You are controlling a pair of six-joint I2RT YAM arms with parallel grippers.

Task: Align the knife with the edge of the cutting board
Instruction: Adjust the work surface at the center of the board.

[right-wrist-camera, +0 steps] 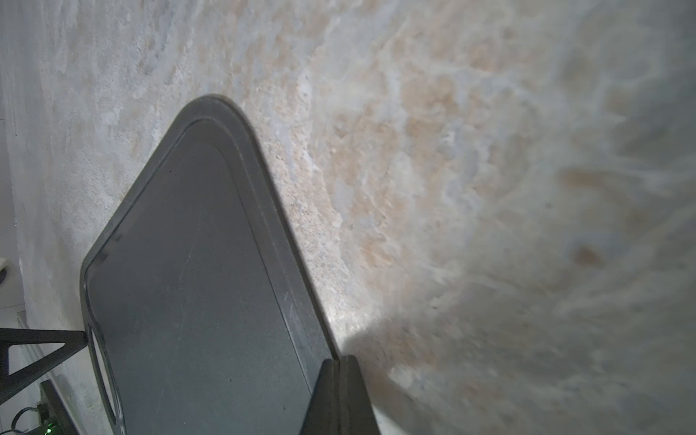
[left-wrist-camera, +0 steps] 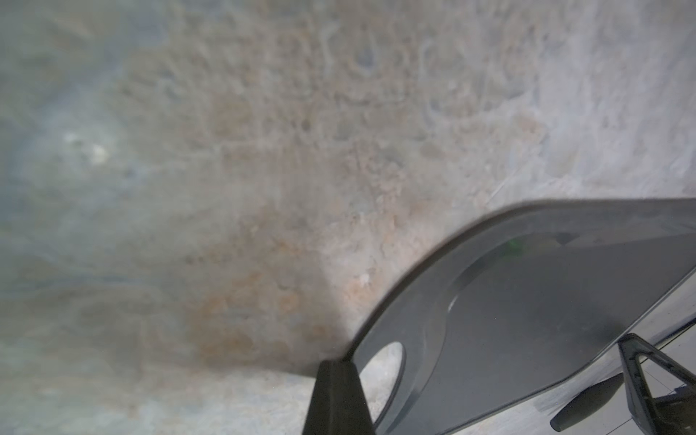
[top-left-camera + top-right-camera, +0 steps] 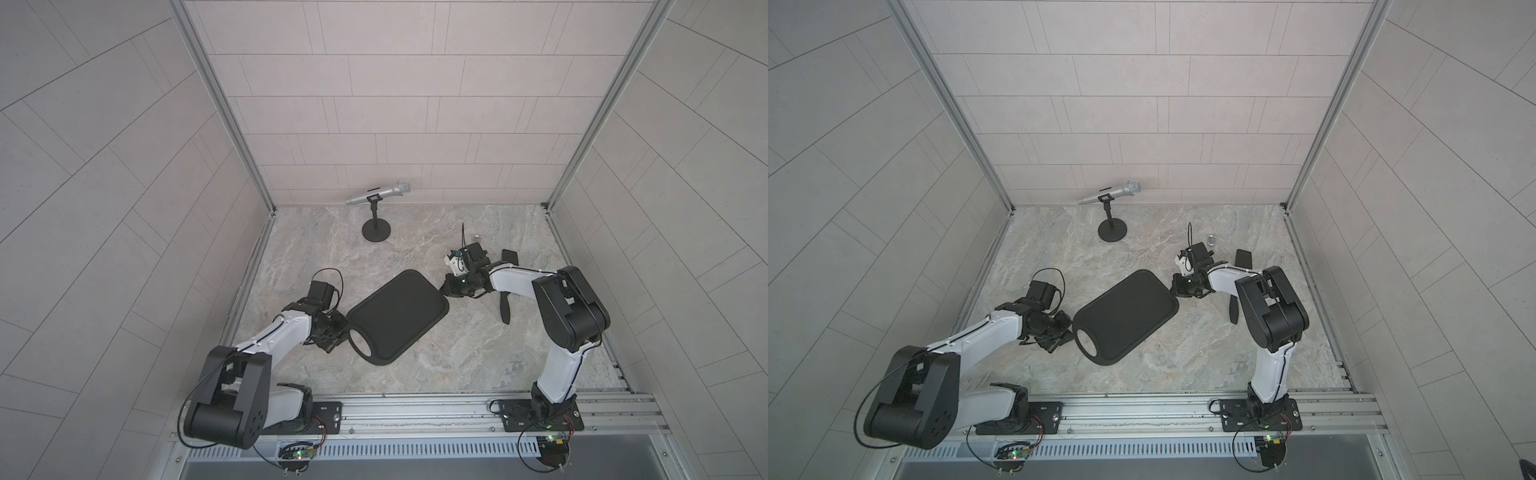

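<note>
The black cutting board lies askew on the marble tabletop, with its handle hole toward the left arm. My left gripper is shut and empty, its tip against the board's rim beside the hole. My right gripper is also shut and empty, its tip touching the board's opposite far corner. The black knife lies on the table to the right of the board, apart from it. The right arm hides its middle, and its blade end shows beyond the arm.
A silver microphone on a round black stand base sits at the back of the table. A small silver object lies behind the right wrist. Tiled walls close in the table on three sides.
</note>
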